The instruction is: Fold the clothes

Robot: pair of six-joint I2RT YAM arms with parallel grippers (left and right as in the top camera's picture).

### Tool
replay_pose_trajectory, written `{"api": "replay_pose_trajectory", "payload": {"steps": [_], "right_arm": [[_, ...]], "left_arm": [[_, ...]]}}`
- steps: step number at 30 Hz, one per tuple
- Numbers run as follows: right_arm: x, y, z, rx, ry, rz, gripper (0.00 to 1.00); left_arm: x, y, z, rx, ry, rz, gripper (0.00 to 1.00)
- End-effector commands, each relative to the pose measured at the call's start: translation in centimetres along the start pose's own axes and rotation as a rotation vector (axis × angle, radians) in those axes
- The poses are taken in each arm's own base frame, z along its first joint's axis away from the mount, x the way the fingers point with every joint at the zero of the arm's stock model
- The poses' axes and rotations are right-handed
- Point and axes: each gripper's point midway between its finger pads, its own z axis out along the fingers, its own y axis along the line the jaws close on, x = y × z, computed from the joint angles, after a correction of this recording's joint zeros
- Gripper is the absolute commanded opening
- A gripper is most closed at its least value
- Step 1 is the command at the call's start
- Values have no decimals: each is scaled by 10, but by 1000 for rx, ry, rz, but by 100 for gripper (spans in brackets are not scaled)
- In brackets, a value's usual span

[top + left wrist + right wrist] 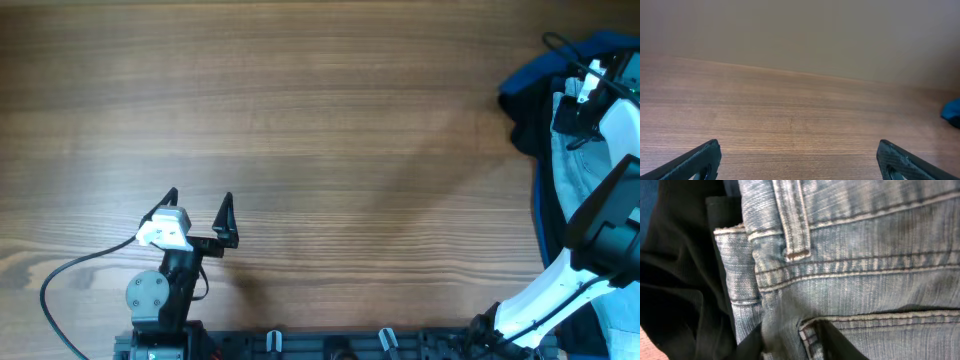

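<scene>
Jaws of the left arm [160,290] stand spread over the wooden bench [320,100] at seven o'clock. Farther off, at three o'clock, jaws of the right arm [545,288] are closing on a fold of the denim shorts [865,255], heaped beside black fabric [675,280] and bright-blue fabric [600,45].

The clothes [572,190] run off the overhead view's right edge.

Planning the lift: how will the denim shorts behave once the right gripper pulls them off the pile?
Probably floppy yet heavyish: the denim shorts show thick stitched seams. Coarse weave suggests grippy, not slippery. They may drag the adjoining black garment.
</scene>
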Motion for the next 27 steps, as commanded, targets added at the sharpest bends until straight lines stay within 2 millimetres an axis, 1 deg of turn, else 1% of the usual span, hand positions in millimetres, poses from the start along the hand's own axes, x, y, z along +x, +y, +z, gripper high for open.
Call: {"api": "replay_pose_trajectory", "payload": {"steps": [1, 3, 5, 7, 11, 14, 16, 20, 22, 23, 24, 25, 26, 27], "right_arm": [[3, 2, 6, -5, 12, 15, 5], [3, 3, 4, -7, 12, 16, 4], [-1, 2, -4, -4, -4, 44, 4], [-10, 8, -16, -44, -38, 51, 4], [-12, 16, -29, -93, -50, 63, 4], [-7, 17, -32, -100, -32, 63, 4], [-8, 27, -34, -157, -35, 63, 4], [-2, 29, -33, -164, -12, 64, 4], [-2, 35, -34, -198, -13, 64, 4], [-3, 40, -35, -229, -17, 64, 7], [-3, 43, -36, -247, -20, 64, 21], [-3, 42, -35, -241, -18, 62, 45], [-1, 39, -35, -225, -12, 64, 56], [1, 37, -36, -211, -3, 66, 60]], "left_arm": [[2, 3, 0, -15, 2, 18, 100], [2, 3, 0, -15, 2, 18, 100], [2, 3, 0, -15, 2, 18, 100], [2, 3, 0, -15, 2, 18, 100], [2, 3, 0, -15, 2, 18, 100], [2, 3, 0, -15, 2, 18, 100], [2, 3, 0, -15, 2, 18, 100], [2, 3, 0, -15, 2, 18, 100], [2, 3, 0, -15, 2, 18, 100], [2, 3, 0, -15, 2, 18, 100], [2, 3, 0, -15, 2, 18, 100], [2, 3, 0, -15, 2, 18, 100], [2, 3, 0, -15, 2, 18, 100], [2, 3, 0, -15, 2, 18, 100]]}}
